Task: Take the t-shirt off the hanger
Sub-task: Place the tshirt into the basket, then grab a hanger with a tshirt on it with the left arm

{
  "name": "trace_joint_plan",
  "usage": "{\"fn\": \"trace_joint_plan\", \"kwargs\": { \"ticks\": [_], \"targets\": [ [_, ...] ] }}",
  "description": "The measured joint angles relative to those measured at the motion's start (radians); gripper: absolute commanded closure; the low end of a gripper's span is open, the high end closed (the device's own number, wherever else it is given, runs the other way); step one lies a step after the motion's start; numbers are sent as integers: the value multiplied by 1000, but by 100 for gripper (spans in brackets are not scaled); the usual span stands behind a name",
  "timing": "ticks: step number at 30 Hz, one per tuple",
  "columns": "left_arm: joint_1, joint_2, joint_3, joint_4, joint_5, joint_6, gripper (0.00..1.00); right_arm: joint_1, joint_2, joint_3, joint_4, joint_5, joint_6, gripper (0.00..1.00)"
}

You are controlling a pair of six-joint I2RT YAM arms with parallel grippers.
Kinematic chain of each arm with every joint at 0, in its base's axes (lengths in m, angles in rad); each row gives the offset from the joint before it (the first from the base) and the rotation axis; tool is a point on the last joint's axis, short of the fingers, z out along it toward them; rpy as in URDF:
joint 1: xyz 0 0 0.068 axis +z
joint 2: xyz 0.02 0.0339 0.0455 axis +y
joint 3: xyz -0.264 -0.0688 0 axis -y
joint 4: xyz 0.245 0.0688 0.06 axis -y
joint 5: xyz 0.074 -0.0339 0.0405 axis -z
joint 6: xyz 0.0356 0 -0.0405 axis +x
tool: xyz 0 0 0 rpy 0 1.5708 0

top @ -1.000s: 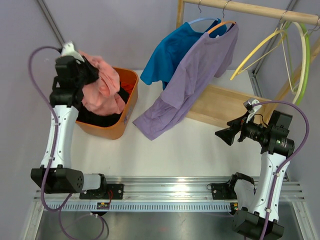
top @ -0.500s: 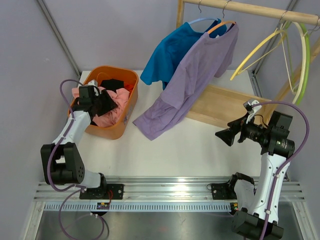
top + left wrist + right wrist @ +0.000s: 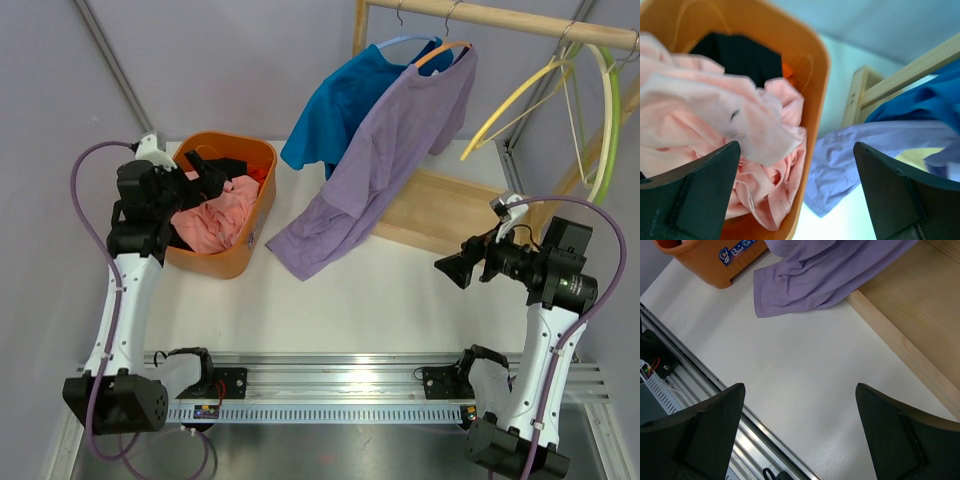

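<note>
The right gripper (image 3: 800, 387) hung over the table (image 3: 805, 365), fingers wide apart and empty. The left gripper (image 3: 796, 146), fingers likewise spread on nothing, sat above the orange basket (image 3: 262, 200), where a pink shirt (image 3: 700, 105) buried most of a black garment (image 3: 735, 55). Farther back, the purple t-shirt (image 3: 390, 140) hung on its mostly hidden orange hanger (image 3: 445, 48), hem on the table, covering part of a blue t-shirt (image 3: 340, 105).
</note>
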Motion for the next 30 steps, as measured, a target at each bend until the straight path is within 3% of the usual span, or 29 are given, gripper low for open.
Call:
{"fn": "trace_joint_plan", "kwargs": {
  "ticks": [4, 15, 23, 30],
  "targets": [
    [0, -93, 11, 7, 3, 7, 1, 0, 10, 33, -34, 23, -11, 1],
    [-35, -149, 53, -15, 85, -10, 1, 0, 10, 46, -70, 62, -23, 0],
    [-337, -132, 283, -117, 21, 75, 1, 0, 24, 25, -19, 16, 11, 1],
    [-546, 18, 481, -110, -58, 137, 2, 0, 28, 16, -21, -31, 2, 0]
  ]
}}
